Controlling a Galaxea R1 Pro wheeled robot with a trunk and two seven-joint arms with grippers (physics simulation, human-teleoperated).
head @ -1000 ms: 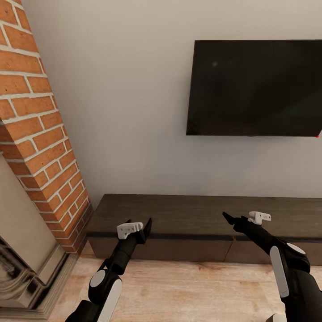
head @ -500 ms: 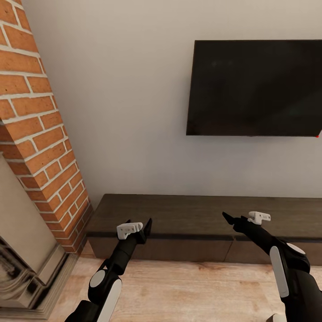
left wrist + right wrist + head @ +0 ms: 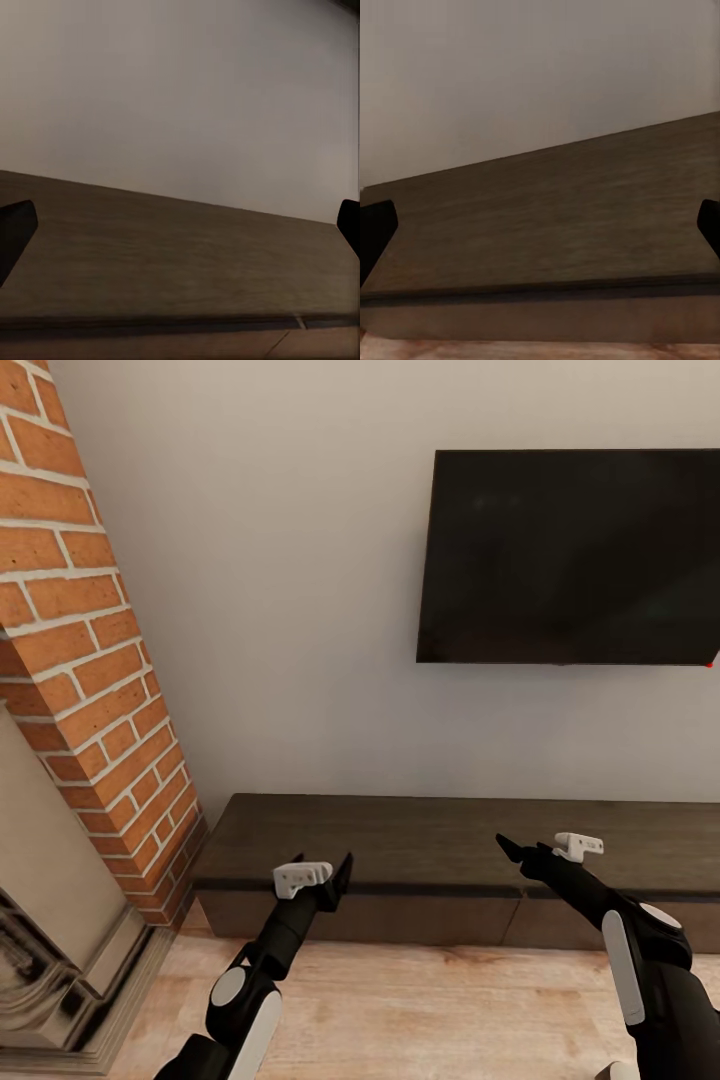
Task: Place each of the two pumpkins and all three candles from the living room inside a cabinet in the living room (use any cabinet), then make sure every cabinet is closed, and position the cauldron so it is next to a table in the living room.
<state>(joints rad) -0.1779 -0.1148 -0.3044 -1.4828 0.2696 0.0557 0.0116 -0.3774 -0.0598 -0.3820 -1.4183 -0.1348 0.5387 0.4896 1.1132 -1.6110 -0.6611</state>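
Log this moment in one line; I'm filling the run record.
cabinet: drawers closed | left gripper: open, empty | right gripper: open, empty

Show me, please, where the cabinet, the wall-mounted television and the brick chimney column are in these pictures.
cabinet point(image 3: 440, 840): head view, on its flat dark wooden top.
television point(image 3: 575, 555): head view, on the middle of its black screen.
brick chimney column point(image 3: 75, 620): head view, on its red brick face, left of the cabinet.

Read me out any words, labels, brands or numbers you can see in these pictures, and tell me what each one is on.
None: no text can be read.
TV: blank dark screen, no brand to be seen.
Cabinet: plain dark wood, no label.
Left gripper and right gripper: no markings to be seen.
Brick column and wall: no signs.
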